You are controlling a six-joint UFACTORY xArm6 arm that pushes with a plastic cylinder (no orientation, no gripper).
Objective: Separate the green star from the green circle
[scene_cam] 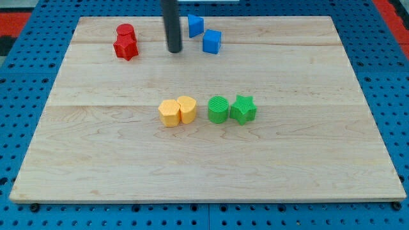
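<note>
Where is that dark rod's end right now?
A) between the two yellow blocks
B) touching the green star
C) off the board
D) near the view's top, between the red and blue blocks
D: my tip rests near the view's top, with the red blocks to its left and the blue blocks to its right, far from the green star.

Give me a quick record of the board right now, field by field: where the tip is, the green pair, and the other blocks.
tip: my tip near the view's top, between the red and blue blocks, touching none
green pair: green circle left, green star right, touching
yellow: two yellow blocks touching, left of the green circle
red: two red blocks, top left
blue: blue triangle-like block and blue cube, top centre
surface: wooden board
</note>
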